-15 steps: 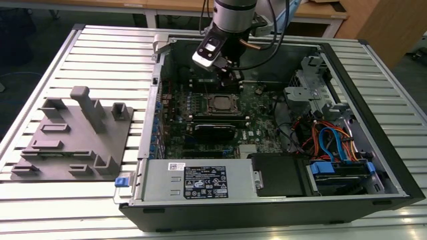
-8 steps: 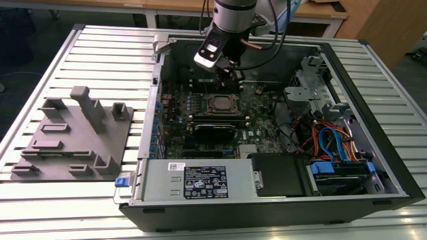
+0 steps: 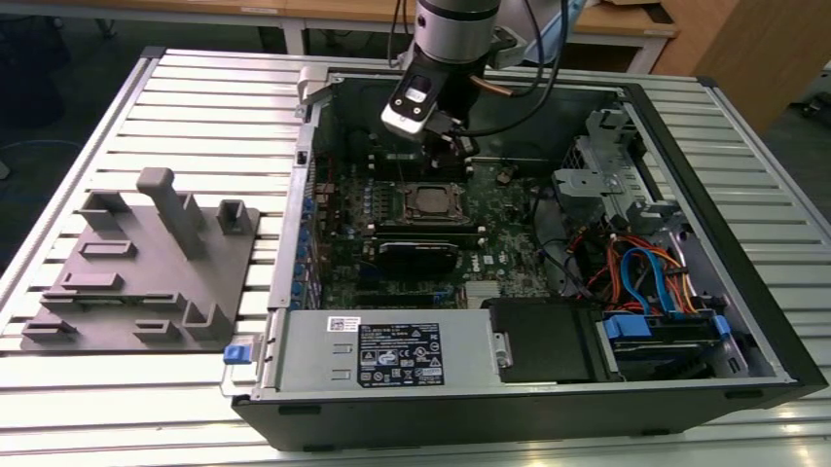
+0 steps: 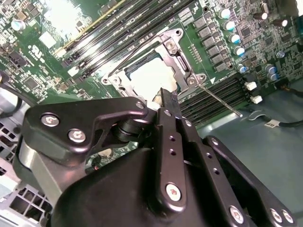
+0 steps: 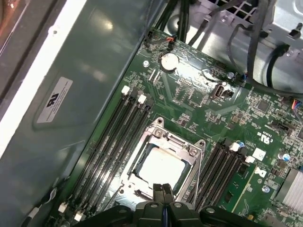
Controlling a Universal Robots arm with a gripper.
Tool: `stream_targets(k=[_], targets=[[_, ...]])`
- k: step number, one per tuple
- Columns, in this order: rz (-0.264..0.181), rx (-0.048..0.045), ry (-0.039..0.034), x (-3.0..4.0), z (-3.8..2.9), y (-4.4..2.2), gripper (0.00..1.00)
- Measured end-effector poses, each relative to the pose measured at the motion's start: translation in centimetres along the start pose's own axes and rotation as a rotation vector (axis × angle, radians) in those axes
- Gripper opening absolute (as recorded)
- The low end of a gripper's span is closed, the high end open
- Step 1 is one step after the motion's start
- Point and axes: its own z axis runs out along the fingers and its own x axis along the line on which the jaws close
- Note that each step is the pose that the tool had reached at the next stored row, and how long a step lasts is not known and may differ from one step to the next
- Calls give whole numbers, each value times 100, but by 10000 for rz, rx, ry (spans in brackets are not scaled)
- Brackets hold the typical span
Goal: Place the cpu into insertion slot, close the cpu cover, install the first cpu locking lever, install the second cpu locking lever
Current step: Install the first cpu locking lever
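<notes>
Claw first: what is it doing?

Your gripper (image 5: 164,187) has its two fingers pressed together with nothing between them. In both wrist views the tips hang over one edge of the insertion slot (image 5: 140,160). Whether they touch the metal there, you cannot tell.

And the chip?

The cpu (image 5: 163,166) already lies in the slot, flat, silvery top up. It is square, so you get no long axis from it; its edges run in line with the slot's rim. The cpu cover (image 5: 179,142) looks folded down around it, and the chip shows through the cut-out. I would count those two steps as done.

Levers?

That is what looks left to you. In the second wrist view a thin locking lever (image 4: 220,100) starts at a corner of the slot. Its long axis runs straight outward, and its free end points away from the slot across the memory slots (image 4: 222,90) beside it. It is not tucked along the slot's side, so I judge it unlatched. The other lever you cannot make out well enough to call.

Anything farther off?

In the exterior view the slot sits mid-board inside the open computer case (image 3: 766,321), with your arm (image 3: 454,29) coming down just beyond it. A grey fixture plate (image 3: 130,292) lies well apart from the slot, outside the case toward the exterior view's left.
</notes>
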Motion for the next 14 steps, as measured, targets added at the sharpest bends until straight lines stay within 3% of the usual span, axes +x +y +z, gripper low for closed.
stream_targets(k=[14], targets=[[-675,-3,0,-4,0,-3,10]])
